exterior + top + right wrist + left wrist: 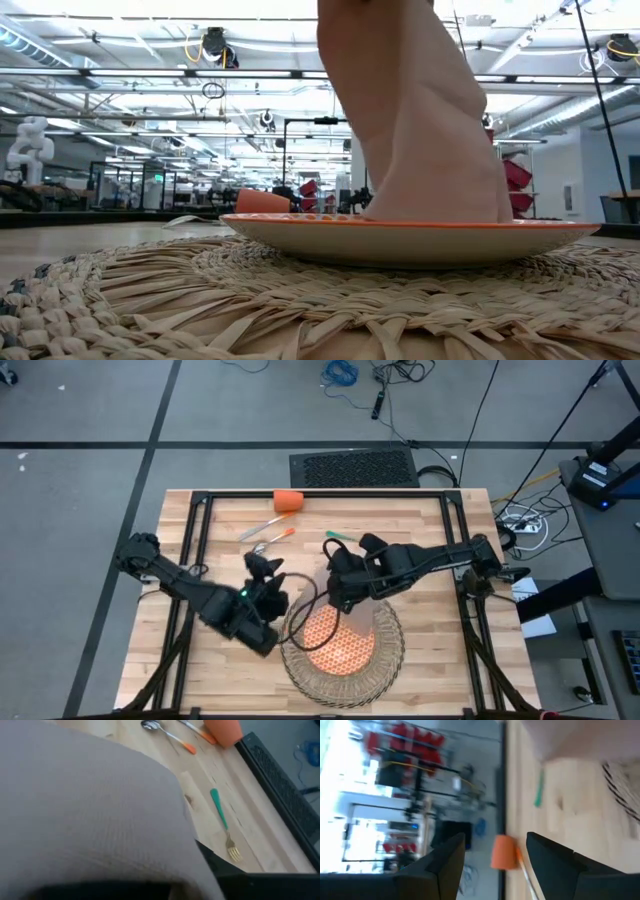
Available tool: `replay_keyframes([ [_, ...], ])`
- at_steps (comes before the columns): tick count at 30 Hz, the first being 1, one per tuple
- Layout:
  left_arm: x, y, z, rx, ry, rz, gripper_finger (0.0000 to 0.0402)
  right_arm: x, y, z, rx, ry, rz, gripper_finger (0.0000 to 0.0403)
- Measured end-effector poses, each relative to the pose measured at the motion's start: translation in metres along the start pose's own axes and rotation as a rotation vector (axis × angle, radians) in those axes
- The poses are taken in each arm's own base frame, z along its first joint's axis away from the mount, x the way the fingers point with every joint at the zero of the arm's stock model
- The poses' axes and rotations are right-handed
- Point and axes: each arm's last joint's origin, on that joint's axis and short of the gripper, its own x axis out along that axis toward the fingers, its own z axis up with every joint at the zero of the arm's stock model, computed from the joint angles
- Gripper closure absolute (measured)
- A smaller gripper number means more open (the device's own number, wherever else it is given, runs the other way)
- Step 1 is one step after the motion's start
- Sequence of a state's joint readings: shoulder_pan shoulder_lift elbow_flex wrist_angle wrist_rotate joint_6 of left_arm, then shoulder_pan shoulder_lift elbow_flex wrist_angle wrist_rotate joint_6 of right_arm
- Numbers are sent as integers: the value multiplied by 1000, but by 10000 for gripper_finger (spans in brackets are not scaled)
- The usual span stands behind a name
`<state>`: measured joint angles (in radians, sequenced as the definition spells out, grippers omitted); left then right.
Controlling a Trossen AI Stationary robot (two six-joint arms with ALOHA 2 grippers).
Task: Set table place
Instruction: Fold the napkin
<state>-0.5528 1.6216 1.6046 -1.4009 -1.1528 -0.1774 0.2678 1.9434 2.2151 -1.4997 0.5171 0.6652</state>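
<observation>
While the high view hides it, low shows the napkin, held up by the right tool [338,598], touching the plate [400,236].

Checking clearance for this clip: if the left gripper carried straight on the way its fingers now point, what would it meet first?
Probably the orange cup. In the left wrist view it sits between the open left gripper's fingers, at the table's far edge, with the cutlery handle beside it. How far off it lies is unclear.
</observation>
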Motion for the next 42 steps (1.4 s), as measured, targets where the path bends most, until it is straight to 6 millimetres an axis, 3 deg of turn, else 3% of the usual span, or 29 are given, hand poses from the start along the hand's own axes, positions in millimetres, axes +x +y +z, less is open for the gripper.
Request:
replay_keyframes([
  [6,-9,-38,-17,-86,-114,106,203,18,-4,4,-28,2,-13,403],
  [11,-22,-71,-40,-203,-258,214,203,34,-12,13,6,-15,94,403],
  [16,-26,-93,-40,-270,-333,251,203,55,-21,25,54,-22,198,403],
  [22,-18,-103,-32,-245,-318,292,203,76,-25,40,101,-96,306,403],
  [34,-5,-103,-29,-244,-282,321,203,82,-35,49,132,-132,297,403],
  [42,-9,-100,-25,-157,-271,331,203,85,-43,49,157,-108,274,403],
])
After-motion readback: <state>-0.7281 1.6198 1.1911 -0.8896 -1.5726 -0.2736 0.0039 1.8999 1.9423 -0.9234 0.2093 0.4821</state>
